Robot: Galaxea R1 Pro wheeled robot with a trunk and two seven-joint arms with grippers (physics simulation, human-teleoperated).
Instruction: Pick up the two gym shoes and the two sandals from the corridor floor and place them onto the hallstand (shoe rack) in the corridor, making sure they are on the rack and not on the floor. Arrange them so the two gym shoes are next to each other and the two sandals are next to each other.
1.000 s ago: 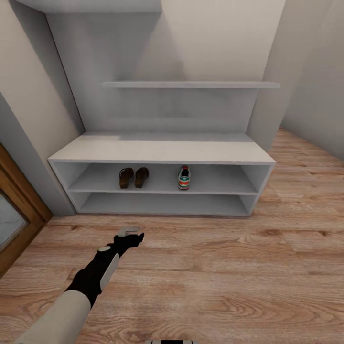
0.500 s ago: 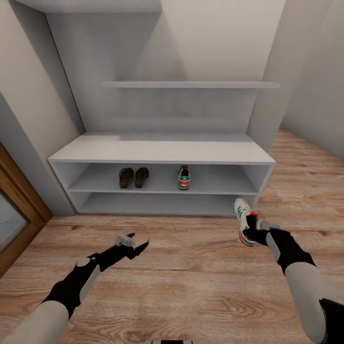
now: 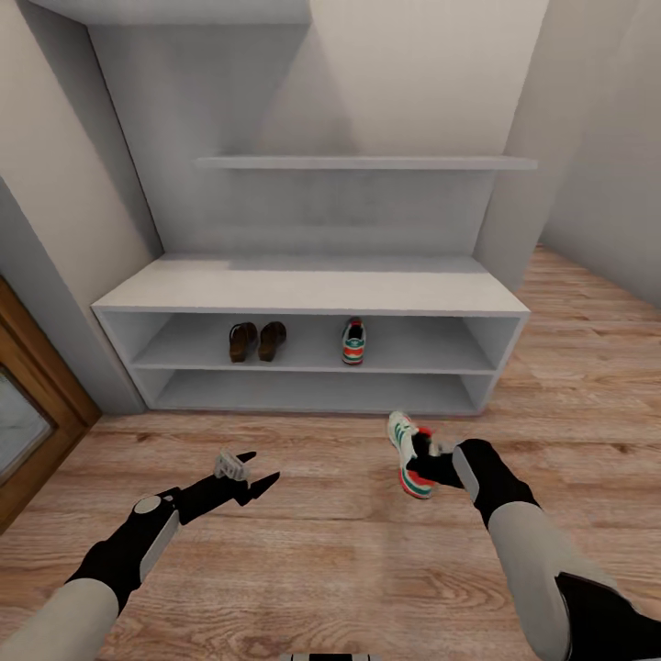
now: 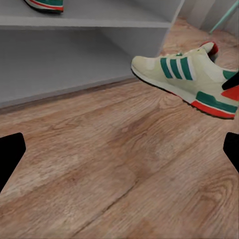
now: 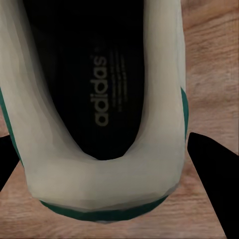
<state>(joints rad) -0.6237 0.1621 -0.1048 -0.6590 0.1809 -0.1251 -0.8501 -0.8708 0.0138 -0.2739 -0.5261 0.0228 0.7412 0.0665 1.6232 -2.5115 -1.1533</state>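
On the middle tier of the hallstand [image 3: 312, 292] the two brown sandals [image 3: 257, 341] lie side by side, and one gym shoe [image 3: 353, 341] stands to their right. The second gym shoe [image 3: 407, 453] hangs above the corridor floor [image 3: 321, 560] in front of the rack, with my right gripper [image 3: 424, 464] shut on its heel. In the right wrist view its heel collar [image 5: 104, 184] sits between the two dark fingers. My left gripper [image 3: 246, 479] hovers open and empty over the floor at the left; its wrist view shows the held gym shoe [image 4: 184, 79] side-on.
A wooden door frame [image 3: 32, 404] stands at the left beside the rack. A floating shelf [image 3: 367, 162] runs across the back panel above the bench top. Grey walls close in on both sides, and the plank floor goes on to the right.
My right arm came into view with the gym shoe and has carried it left, toward the middle in front of the rack. My left gripper has drawn back slightly.
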